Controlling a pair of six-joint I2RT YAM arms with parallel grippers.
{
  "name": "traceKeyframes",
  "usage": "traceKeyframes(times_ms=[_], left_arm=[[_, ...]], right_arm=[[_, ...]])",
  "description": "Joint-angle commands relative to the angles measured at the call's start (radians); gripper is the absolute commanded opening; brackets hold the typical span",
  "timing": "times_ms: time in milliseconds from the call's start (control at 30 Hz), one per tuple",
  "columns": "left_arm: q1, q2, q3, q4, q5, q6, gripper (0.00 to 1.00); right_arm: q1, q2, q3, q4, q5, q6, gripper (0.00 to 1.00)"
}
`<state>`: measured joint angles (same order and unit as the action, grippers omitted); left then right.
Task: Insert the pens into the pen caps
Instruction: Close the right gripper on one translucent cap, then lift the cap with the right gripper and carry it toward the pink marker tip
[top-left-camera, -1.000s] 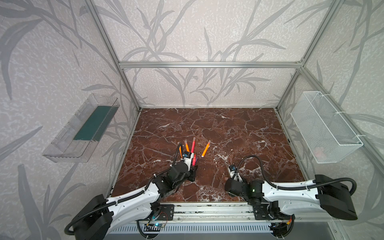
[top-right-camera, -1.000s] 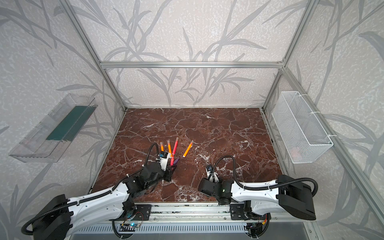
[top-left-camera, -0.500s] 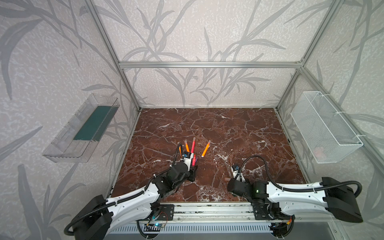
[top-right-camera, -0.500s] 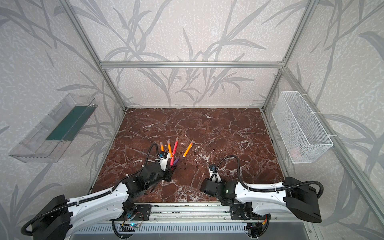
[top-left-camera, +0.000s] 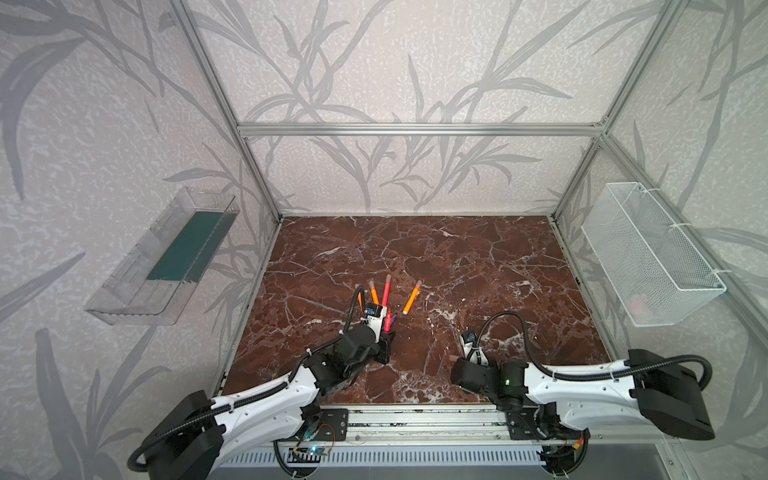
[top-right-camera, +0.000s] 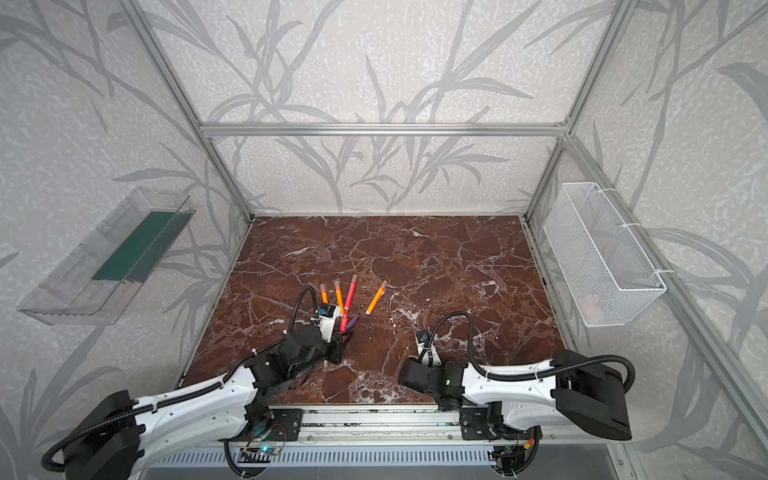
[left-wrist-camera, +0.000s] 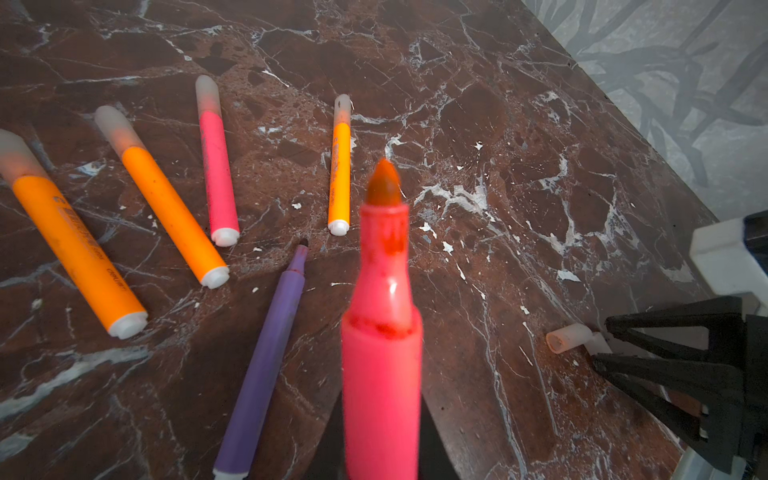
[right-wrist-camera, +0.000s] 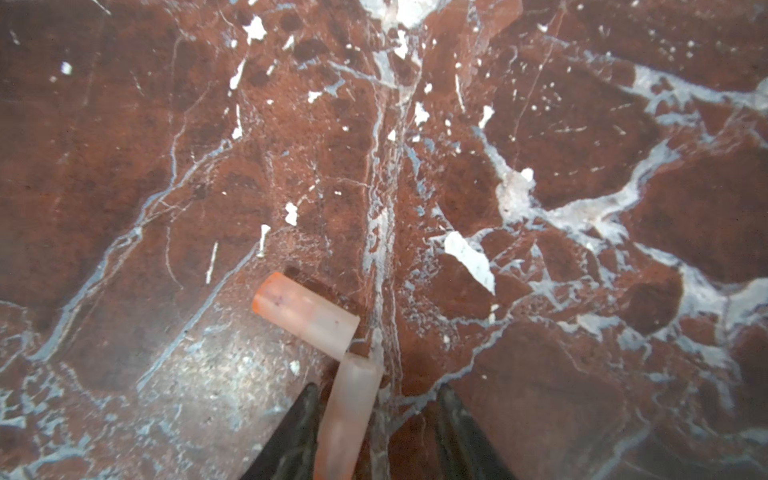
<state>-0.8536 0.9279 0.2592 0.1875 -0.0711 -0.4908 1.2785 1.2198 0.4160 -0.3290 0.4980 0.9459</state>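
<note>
My left gripper is shut on an uncapped red-pink pen, its tip pointing away over the table. An uncapped purple pen lies beside it. Several pens, orange and red-pink, lie on the table with caps on. My right gripper is low at the table, jaws open. A loose pen cap lies between the fingers, against one and clear of the other. A second pen cap lies just beyond it, touching its end.
The brown marble tabletop is ringed by an aluminium frame. A clear tray hangs on the left wall and a white wire basket on the right wall. The metal rail runs along the front edge.
The right arm has shifted slightly near the front edge. The left arm and its pen have stayed put.
</note>
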Motion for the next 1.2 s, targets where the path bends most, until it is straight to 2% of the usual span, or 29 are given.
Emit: traceKeyframes(times_ms=[0,167,533,733,833,967,1167], left_arm=[[0.003,-0.019,-0.011,-0.007,0.004,-0.012,0.0],[0.004,-0.02,-0.013,-0.004,0.004,-0.013,0.0],[0.003,-0.016,-0.012,-0.003,0.008,-0.014,0.0],[0.002,-0.016,-0.011,-0.002,0.01,-0.014,0.0],[0.003,-0.017,-0.011,-0.003,0.011,-0.012,0.0],[0.002,-0.023,-0.013,0.008,0.033,-0.009,0.0],[-0.018,-0.038,-0.022,0.055,0.088,-0.007,0.0]], right_arm=[[0.007,0.022,0.021,-0.049,0.025,0.026,0.41],[0.007,0.027,0.016,-0.045,0.039,0.03,0.34],[0.007,0.136,0.061,-0.062,0.06,0.042,0.32],[0.008,0.127,0.053,-0.054,0.056,0.047,0.18],[0.007,0.099,0.044,-0.053,0.055,0.05,0.13],[0.008,0.032,0.015,-0.049,0.071,0.061,0.12],[0.002,-0.183,-0.041,-0.038,0.183,0.047,0.1]])
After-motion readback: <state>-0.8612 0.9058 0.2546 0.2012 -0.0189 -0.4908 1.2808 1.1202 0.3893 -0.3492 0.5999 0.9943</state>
